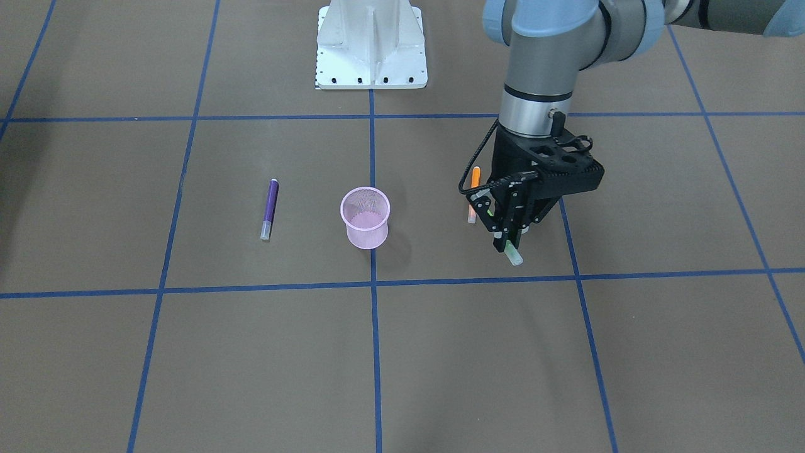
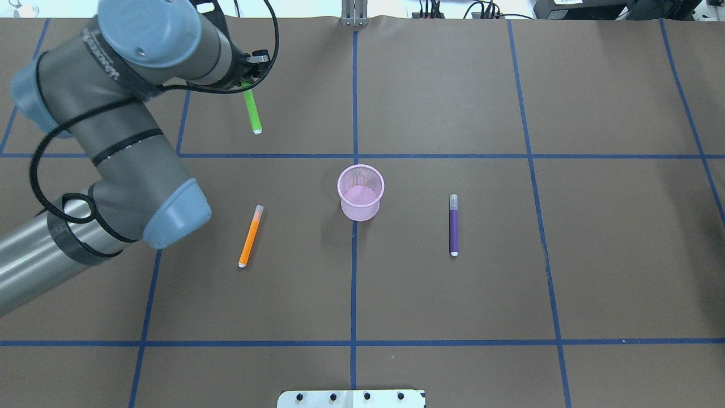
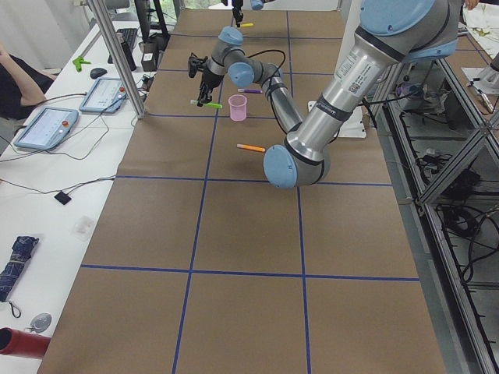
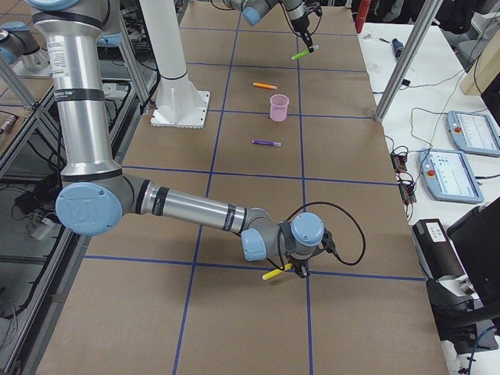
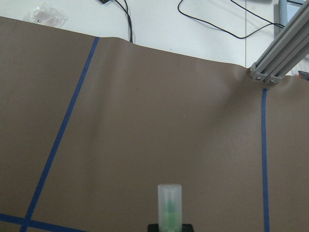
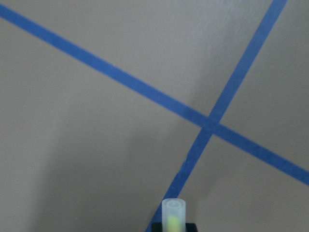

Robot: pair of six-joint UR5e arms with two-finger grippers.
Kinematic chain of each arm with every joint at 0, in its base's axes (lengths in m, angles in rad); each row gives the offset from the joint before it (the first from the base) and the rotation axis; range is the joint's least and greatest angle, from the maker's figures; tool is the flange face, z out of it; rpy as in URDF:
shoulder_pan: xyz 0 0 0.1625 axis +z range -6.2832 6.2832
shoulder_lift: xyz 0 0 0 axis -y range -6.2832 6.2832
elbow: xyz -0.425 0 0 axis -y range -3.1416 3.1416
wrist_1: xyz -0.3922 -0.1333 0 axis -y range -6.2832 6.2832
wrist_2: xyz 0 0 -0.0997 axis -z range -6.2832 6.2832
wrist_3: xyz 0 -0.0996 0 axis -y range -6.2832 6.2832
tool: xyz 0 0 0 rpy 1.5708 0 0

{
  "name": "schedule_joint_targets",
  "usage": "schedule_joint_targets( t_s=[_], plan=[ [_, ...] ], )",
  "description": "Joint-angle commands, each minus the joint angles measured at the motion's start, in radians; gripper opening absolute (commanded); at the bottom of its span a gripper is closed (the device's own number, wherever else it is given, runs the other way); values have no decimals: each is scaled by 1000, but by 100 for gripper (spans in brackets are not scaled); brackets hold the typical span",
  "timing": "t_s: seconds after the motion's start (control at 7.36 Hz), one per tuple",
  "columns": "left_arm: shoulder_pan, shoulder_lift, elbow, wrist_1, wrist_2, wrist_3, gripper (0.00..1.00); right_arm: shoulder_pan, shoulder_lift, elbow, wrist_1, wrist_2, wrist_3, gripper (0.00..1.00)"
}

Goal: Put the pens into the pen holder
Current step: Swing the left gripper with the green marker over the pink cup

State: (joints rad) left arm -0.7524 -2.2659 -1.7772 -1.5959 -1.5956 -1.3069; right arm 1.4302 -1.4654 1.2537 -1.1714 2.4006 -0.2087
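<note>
The pink mesh pen holder (image 2: 361,192) stands upright mid-table. A purple pen (image 2: 453,225) lies to its right and an orange pen (image 2: 250,236) to its left, both flat on the brown mat. My left gripper (image 1: 508,242) is shut on a green pen (image 1: 514,257), whose pale cap end (image 5: 170,205) sticks out past the fingers, above the mat on the far left side of the holder. Far off at the table's right end, my right gripper (image 4: 291,268) is shut on a yellow pen (image 6: 174,215), held over a crossing of blue tape lines.
The white robot base (image 1: 371,47) sits at the table's near edge. An aluminium post (image 5: 280,53) rises at the far edge. A side bench with tablets (image 3: 47,125) and cables runs along the far side. A person's arm (image 3: 15,78) rests there.
</note>
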Motion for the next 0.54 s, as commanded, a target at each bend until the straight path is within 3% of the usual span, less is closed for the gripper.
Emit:
schedule_joint_targets(
  t_s=[0.0,0.14,0.41],
  plan=[
    [94,-38,4,-13,199,-75,0,33,74,38,-172,3,0,0],
    [122,-62,4,-12,238,-101,0,36,82,41,-194,-1,-1,0],
    [230,-121,45,-12,400,-126,0,39,83,41,-195,0,0,0]
  ],
)
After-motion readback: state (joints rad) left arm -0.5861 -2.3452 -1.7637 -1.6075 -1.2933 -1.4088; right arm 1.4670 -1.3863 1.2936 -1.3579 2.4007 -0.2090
